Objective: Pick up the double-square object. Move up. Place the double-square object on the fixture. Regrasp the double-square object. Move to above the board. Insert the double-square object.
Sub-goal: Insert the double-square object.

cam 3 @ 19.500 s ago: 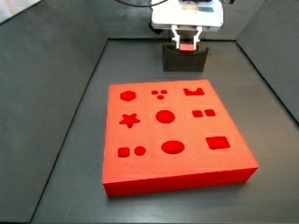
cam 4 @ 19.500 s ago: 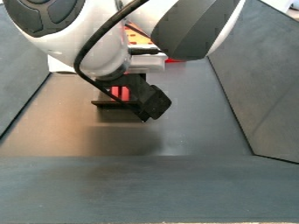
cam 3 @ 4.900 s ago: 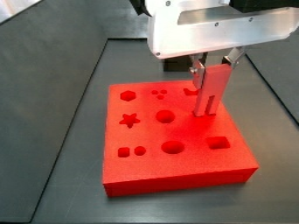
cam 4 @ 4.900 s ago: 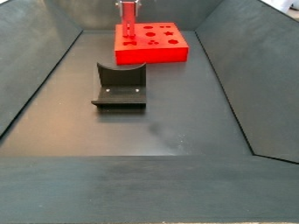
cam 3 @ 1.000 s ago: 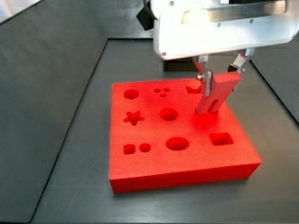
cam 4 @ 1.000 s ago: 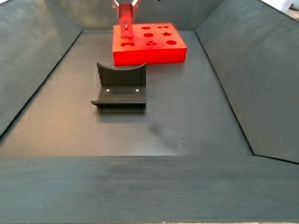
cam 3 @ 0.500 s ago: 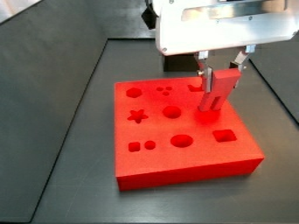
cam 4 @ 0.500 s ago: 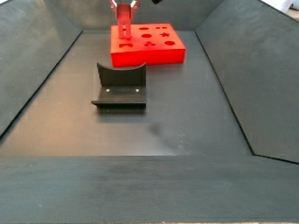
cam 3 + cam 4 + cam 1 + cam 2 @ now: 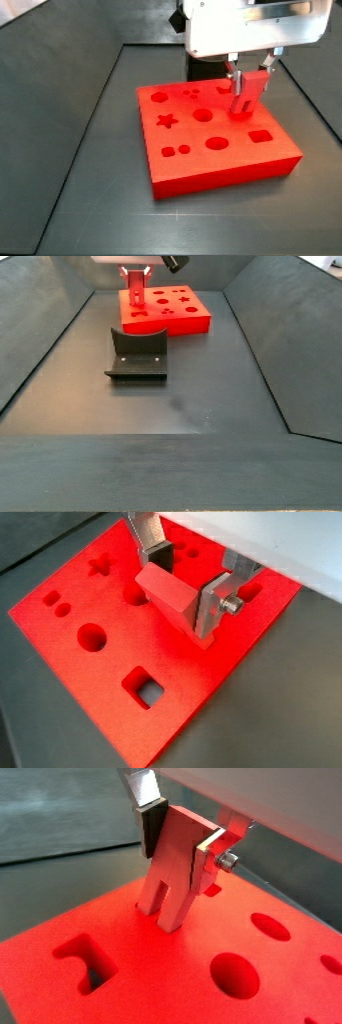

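Observation:
My gripper [image 9: 251,78] is shut on the double-square object [image 9: 247,100], a flat red-pink block held upright. It hangs over the right side of the board [image 9: 201,150], a thick red slab with shaped holes. In both wrist views the silver fingers [image 9: 213,600] clamp the block [image 9: 166,589] by its narrow side edges, and its notched lower end [image 9: 168,893] touches the board's top [image 9: 147,968] by the small square holes. The gripper [image 9: 135,274] also shows at the far end of the bin. The fixture [image 9: 136,356] stands apart on the floor, with nothing in it.
Sloped dark walls [image 9: 40,346] enclose the grey floor [image 9: 174,406]. The board [image 9: 187,318] lies at the far end, just behind the fixture. Open floor lies to the left of the board [image 9: 80,140].
My gripper has moved up and across with the double-square object until its lower end meets the board's top. The board has shifted a little on the floor over the last second.

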